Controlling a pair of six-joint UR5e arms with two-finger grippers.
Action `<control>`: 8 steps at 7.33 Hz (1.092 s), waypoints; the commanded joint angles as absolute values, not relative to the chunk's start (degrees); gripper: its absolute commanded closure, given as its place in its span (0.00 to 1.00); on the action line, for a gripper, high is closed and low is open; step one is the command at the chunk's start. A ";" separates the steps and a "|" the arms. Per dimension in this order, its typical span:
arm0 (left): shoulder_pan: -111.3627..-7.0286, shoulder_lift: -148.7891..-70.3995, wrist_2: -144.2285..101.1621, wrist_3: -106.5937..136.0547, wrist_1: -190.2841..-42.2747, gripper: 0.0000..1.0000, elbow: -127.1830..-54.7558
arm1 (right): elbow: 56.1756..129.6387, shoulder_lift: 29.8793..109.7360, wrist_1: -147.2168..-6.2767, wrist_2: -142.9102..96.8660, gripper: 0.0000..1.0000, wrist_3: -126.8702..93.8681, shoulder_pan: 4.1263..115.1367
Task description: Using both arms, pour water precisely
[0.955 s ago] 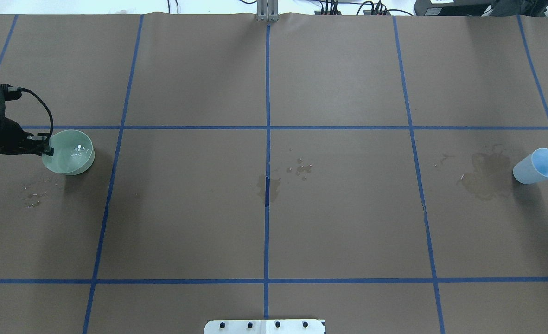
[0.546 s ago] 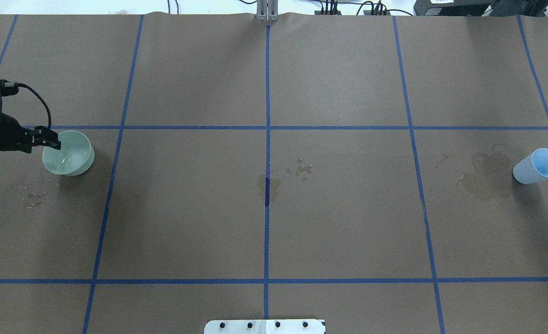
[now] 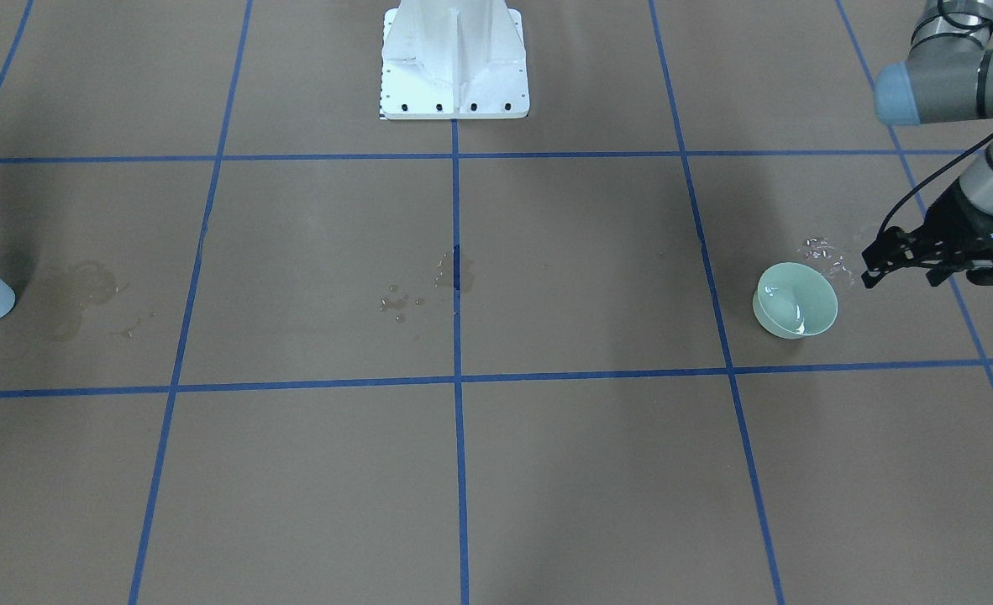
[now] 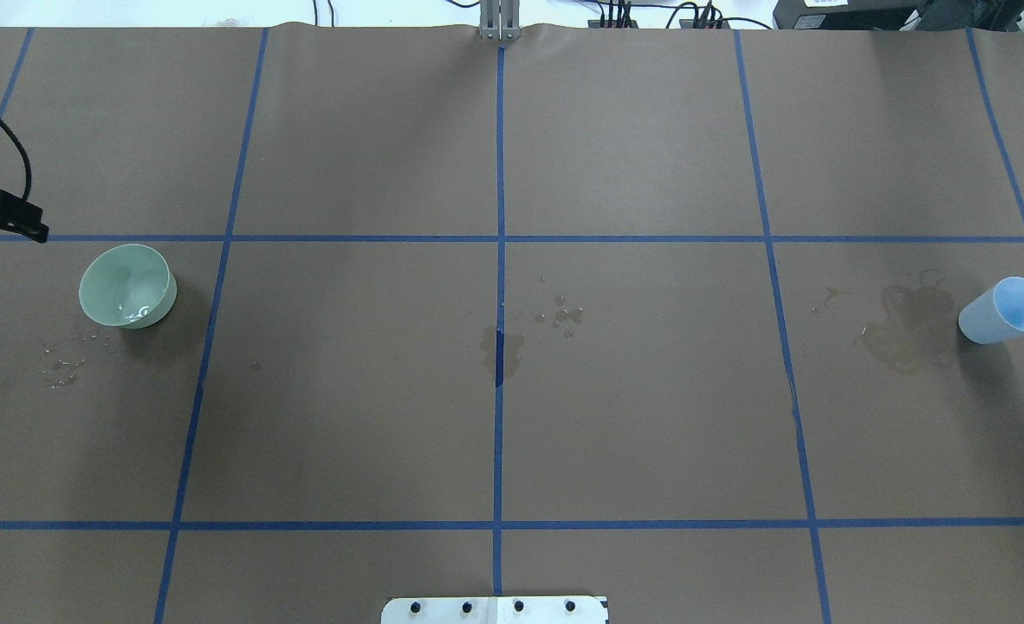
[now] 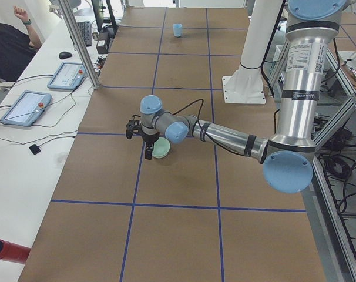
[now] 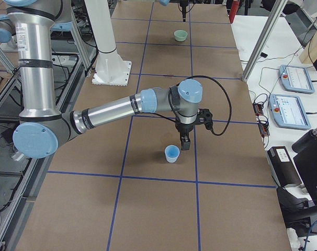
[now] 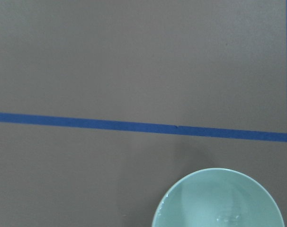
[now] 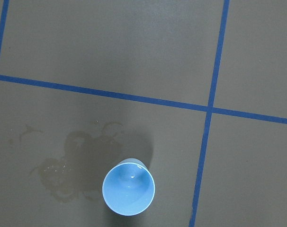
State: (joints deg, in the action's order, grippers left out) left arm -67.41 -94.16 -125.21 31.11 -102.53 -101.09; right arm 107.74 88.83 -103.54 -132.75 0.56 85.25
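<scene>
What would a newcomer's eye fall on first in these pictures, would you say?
Probably the pale green bowl at the robot's left end of the table, with the left gripper open just beside it, not touching. Next, the light blue cup standing upright at the opposite end beside a dark wet stain, and a few droplets near the table's centre.

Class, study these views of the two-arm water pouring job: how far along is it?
Done, it seems: a little water glints in the green bowl, and the blue cup stands upright, looking nearly empty. In hand: nothing; the left pincer hangs empty beside the bowl, apart from it, the right pincer near the cup. Left: likely only backing the pincers off; wet patches suggest some spilling.
</scene>
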 commanded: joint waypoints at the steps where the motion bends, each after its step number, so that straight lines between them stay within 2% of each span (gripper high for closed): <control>1: -76.42 -94.57 -125.42 11.33 -91.51 0.00 -102.84 | 105.83 89.12 -103.62 -132.63 0.01 0.62 85.25; 4: -90.67 -83.96 -126.91 1.93 -95.69 0.00 -100.38 | 102.32 91.57 -99.16 -134.28 0.01 0.44 88.58; 6: -91.32 -83.77 -127.09 2.29 -95.53 0.00 -98.88 | 102.22 94.82 -98.70 -143.02 0.01 3.84 92.53; 8: -90.19 -84.46 -129.46 2.02 -96.15 0.00 -95.74 | 101.52 95.89 -98.79 -139.60 0.01 4.66 92.99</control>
